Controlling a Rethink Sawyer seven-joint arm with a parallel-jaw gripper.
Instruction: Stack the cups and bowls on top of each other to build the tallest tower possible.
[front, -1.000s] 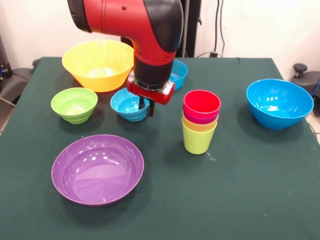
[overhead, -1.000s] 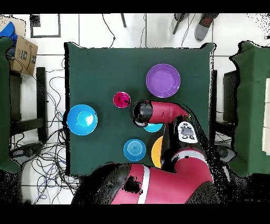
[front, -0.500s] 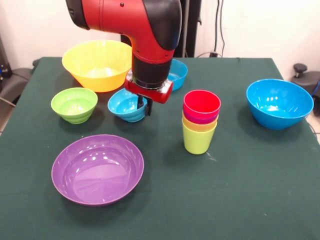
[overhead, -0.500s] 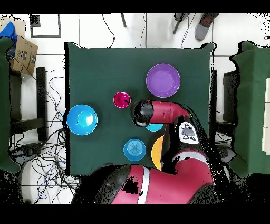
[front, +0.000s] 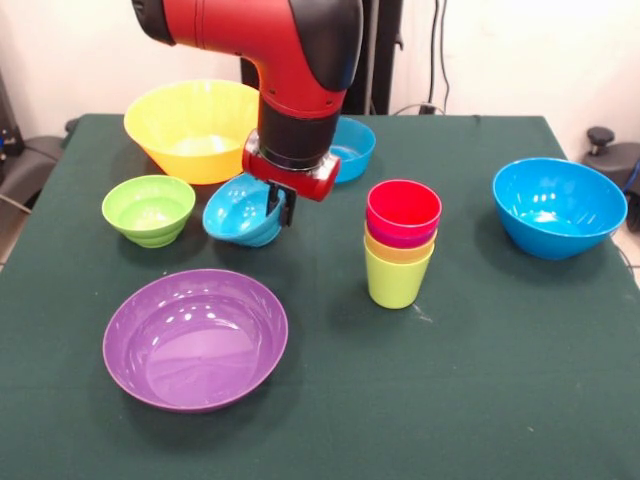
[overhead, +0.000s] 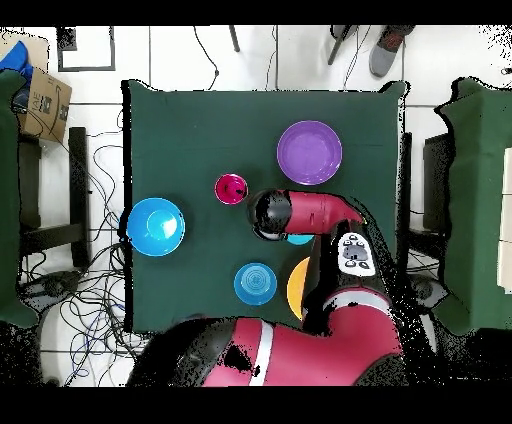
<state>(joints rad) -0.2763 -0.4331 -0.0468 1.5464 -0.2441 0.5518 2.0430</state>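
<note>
My gripper (front: 277, 206) is shut on the rim of a small blue bowl (front: 238, 212) and holds it tilted just above the table, between the small green bowl (front: 148, 208) and the tower. The tower (front: 400, 245) is a nest of cups: lime green lowest, then yellow, magenta, and red on top; from overhead it shows as a red circle (overhead: 231, 188). In the overhead view the arm hides the gripper, and only a sliver of the held bowl (overhead: 299, 240) shows.
The large yellow-orange bowl (front: 195, 128) and a second small blue bowl (front: 352, 146) stand behind the arm. The wide purple bowl (front: 195, 338) lies at the front left. The large blue bowl (front: 558, 205) stands at the right.
The gripper has risen a little with the small blue bowl. The bowl has come off the table, tipped and shifted slightly left in the front view. Nothing else moved.
</note>
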